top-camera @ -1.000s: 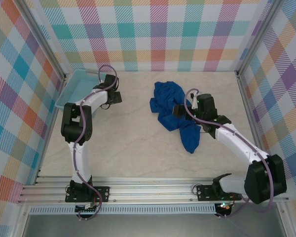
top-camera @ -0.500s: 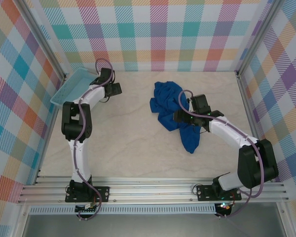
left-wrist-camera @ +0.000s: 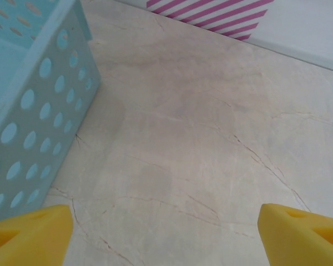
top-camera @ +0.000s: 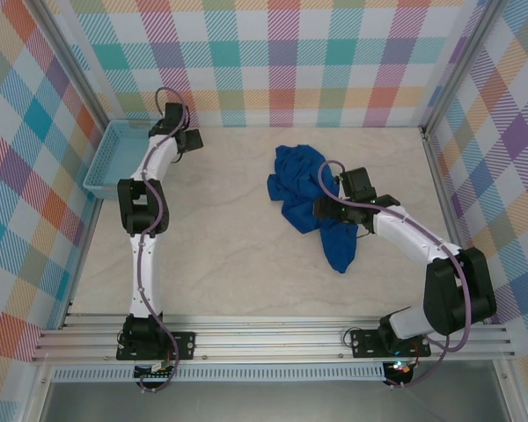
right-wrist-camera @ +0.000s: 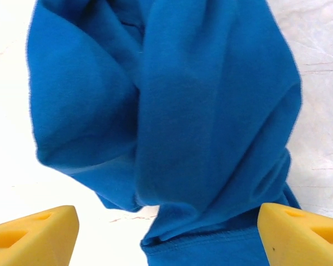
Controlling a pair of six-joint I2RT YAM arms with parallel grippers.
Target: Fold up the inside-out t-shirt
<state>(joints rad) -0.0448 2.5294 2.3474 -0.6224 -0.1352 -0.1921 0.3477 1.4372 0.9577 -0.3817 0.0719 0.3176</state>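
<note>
The inside-out t-shirt [top-camera: 301, 189] lies crumpled in a royal-blue heap right of the table's centre, with one end trailing toward the near side. My right gripper [top-camera: 321, 209] hovers low over that heap. In the right wrist view its jaws [right-wrist-camera: 166, 235] are open, both yellow fingertips [right-wrist-camera: 33, 235] spread wide with folds and a stitched hem of the t-shirt [right-wrist-camera: 200, 111] between and beyond them, nothing clamped. My left gripper [top-camera: 191, 139] is at the far left beside the basket. It stands open [left-wrist-camera: 165, 235] over bare table.
A light blue perforated basket [top-camera: 110, 158] sits against the left wall; its holed side [left-wrist-camera: 28, 94] is close to my left fingers. Checked walls close the back and both sides. Bare marbled tabletop [top-camera: 220, 229] lies between the arms.
The left arm swung toward the back-left corner, and the basket shifted from a tilted pose to flat against the left wall. The right gripper moved down over the t-shirt.
</note>
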